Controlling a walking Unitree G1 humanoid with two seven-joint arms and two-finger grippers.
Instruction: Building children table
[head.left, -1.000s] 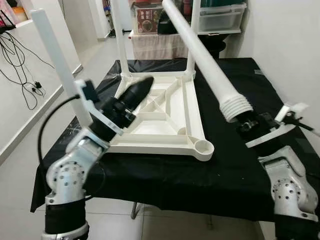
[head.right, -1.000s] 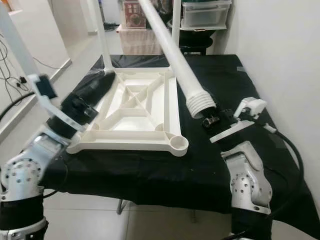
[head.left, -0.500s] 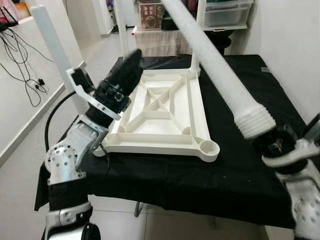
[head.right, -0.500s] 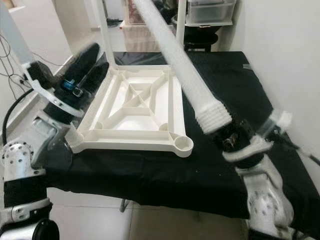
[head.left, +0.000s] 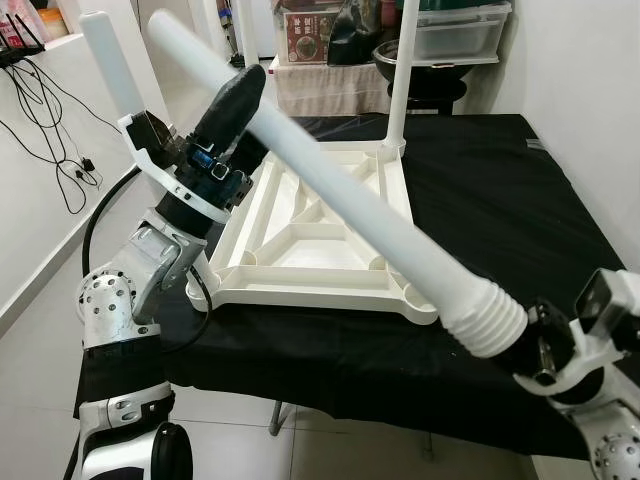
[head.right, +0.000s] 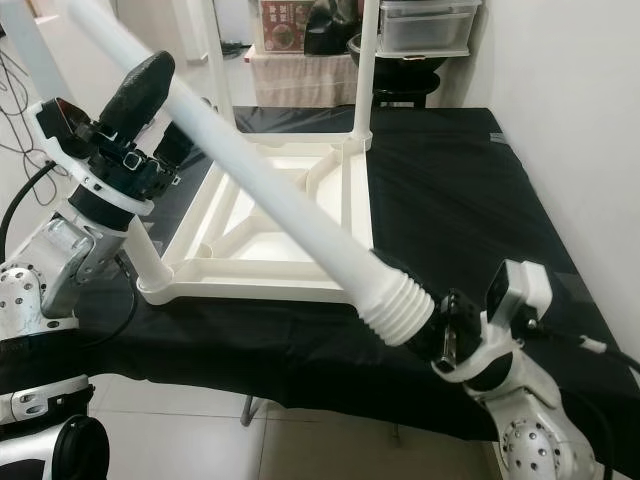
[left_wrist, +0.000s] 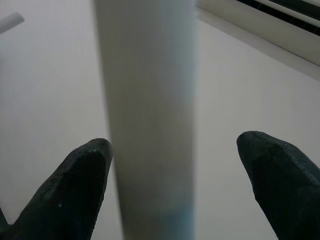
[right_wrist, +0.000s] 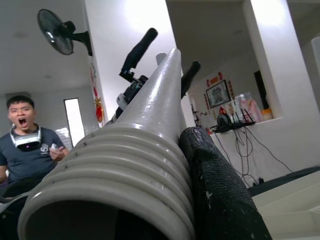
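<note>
A white tabletop (head.left: 300, 245) lies upside down on the black-covered table (head.left: 480, 200). Legs stand in three of its corners: one at the front left (head.left: 110, 60) and two at the back (head.left: 400, 90). The front right corner socket (head.left: 418, 297) is open. My right gripper (head.left: 540, 350) is shut on the threaded end of a loose white leg (head.left: 340, 200), which slants up and to the left across the tabletop. My left gripper (head.left: 250, 110) is open, raised above the table's left side, and the loose leg (left_wrist: 150, 125) passes between its fingers (left_wrist: 75, 185).
A wall runs close along the table's right side. Storage boxes (head.left: 455, 30) and a dark stool (head.left: 425, 90) stand behind the table. Cables (head.left: 50, 120) hang down the wall at left. In the right wrist view a person (right_wrist: 25, 145) wearing a headset stands under a wall fan (right_wrist: 60, 35).
The right gripper has moved toward the front and swung the loose leg's far end over to the left. The left gripper has risen, and the leg now runs between its open fingers.
</note>
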